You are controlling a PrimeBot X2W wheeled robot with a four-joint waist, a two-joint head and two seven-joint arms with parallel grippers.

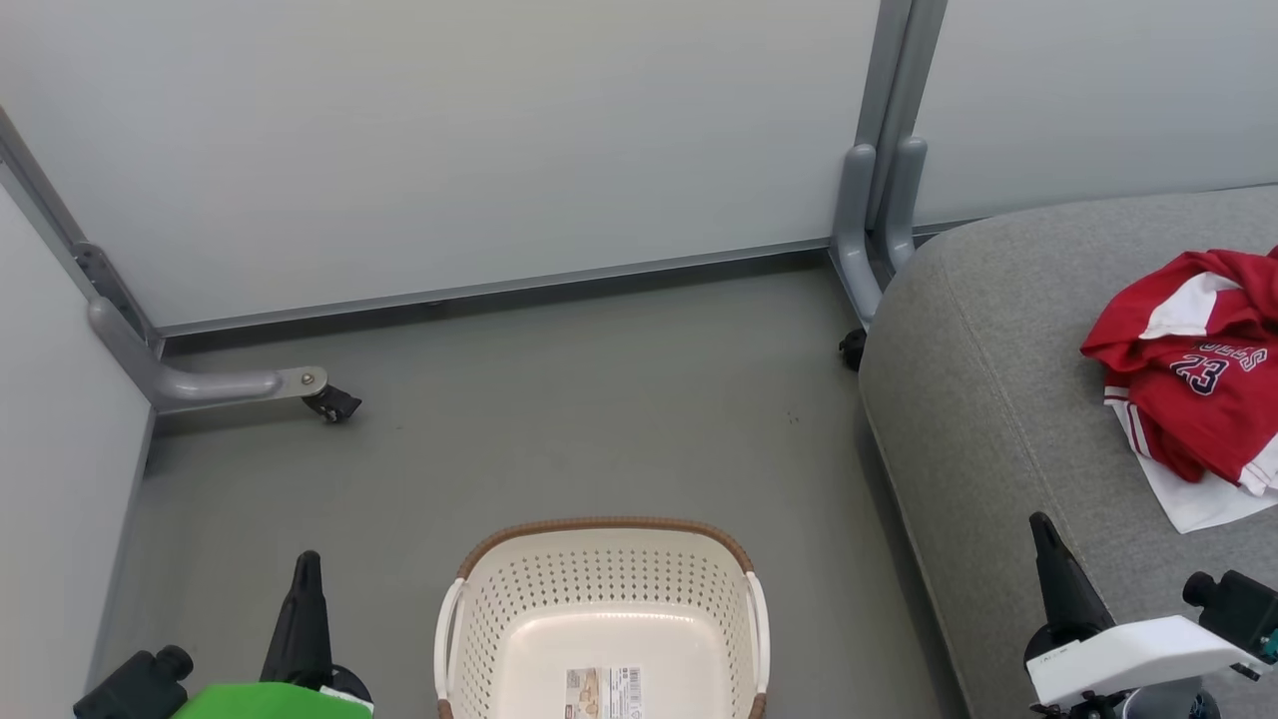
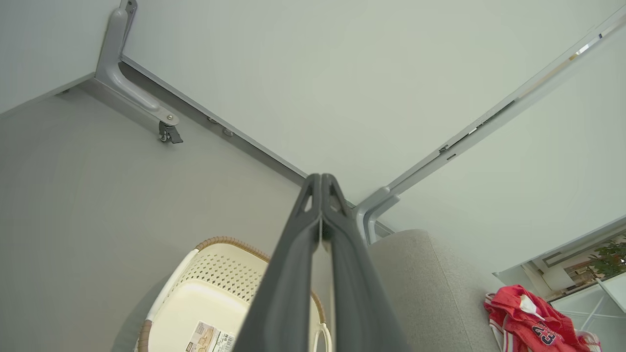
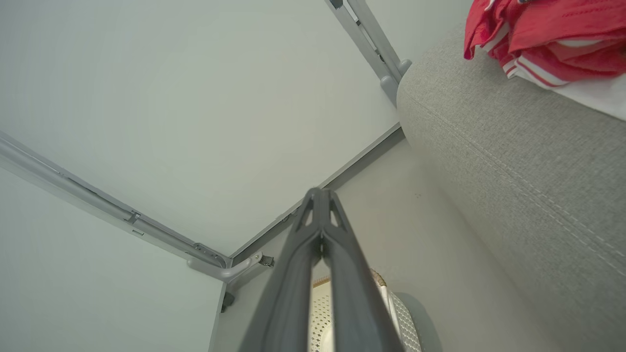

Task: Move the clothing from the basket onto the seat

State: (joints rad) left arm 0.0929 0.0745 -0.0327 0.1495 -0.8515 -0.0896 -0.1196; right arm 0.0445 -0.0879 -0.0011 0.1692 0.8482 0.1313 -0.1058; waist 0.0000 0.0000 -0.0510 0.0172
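On the seat: the clothing [image 1: 1193, 374], a red jersey and shorts with white panels and the number 23, lies crumpled on the light-grey seat [image 1: 998, 399], ahead and to the right of the right fingers [image 1: 1066, 589], apart from them.
Basket: the cream-white basket [image 1: 599, 579] stands on the grey floor [image 1: 599, 399] between the two pairs of fingers, nearer the left pair, a paper label [image 1: 603, 691] showing on its bottom.
Left fingers: the left fingers [image 1: 303, 619] are pressed together tip to tip, empty, raised over the floor just left of the basket.
Right fingers: likewise closed and empty, over the seat's near edge, short of the clothing.
Backdrop: pale partition panels [image 1: 449, 150] on grey frames; one caster [image 1: 334, 403] sits ahead of the left fingers.
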